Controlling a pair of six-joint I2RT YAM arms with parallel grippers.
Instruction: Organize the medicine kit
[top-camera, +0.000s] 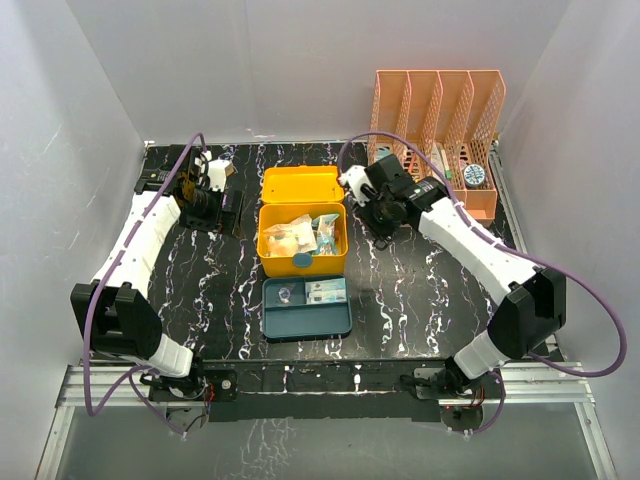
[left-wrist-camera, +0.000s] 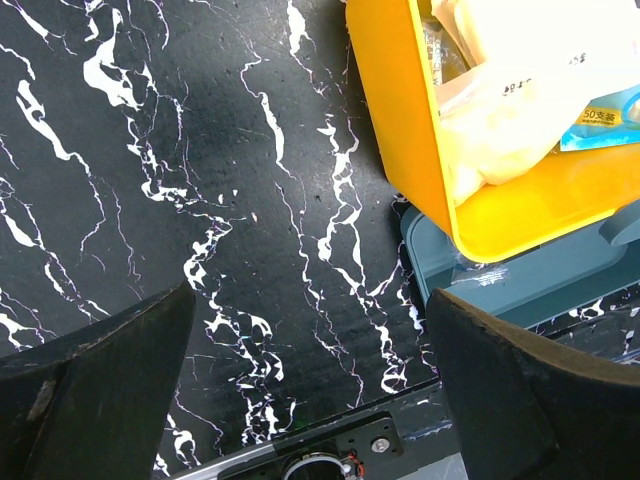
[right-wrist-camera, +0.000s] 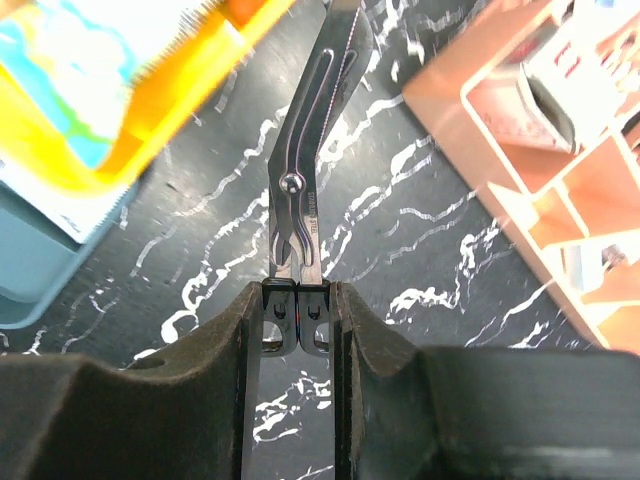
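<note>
The medicine kit (top-camera: 302, 240) stands mid-counter between the two arms. Its long axis runs left to right, its lid (top-camera: 300, 186) is thrown open toward the back, and its teal latch (top-camera: 302, 262) faces the near edge.

The left arm (top-camera: 140, 235) rises from its near-left base and slants back along the counter (top-camera: 200, 290). Its wrist is bent down beside the kit's rear left corner. The left fingers (left-wrist-camera: 110, 370) are spread wide and released above bare marbled surface, with their tips visible in the wrist view.

Inside the yellow box lie pale packets whose print is mostly too small to read. The teal insert tray (top-camera: 306, 308) rests out of the box, just in front of it and parallel to it. The small items in it are hard to identify.

The right arm (top-camera: 480, 250) folds at a near-right elbow and reaches diagonally back-left. The right fingers (right-wrist-camera: 250, 330) are clenched on the handles of angled metal scissors (right-wrist-camera: 310, 150). The blades are closed and their tip is cut off at the frame's top edge.

An orange file rack (top-camera: 440, 120) stands at the back right, and its contents are blurred.
</note>
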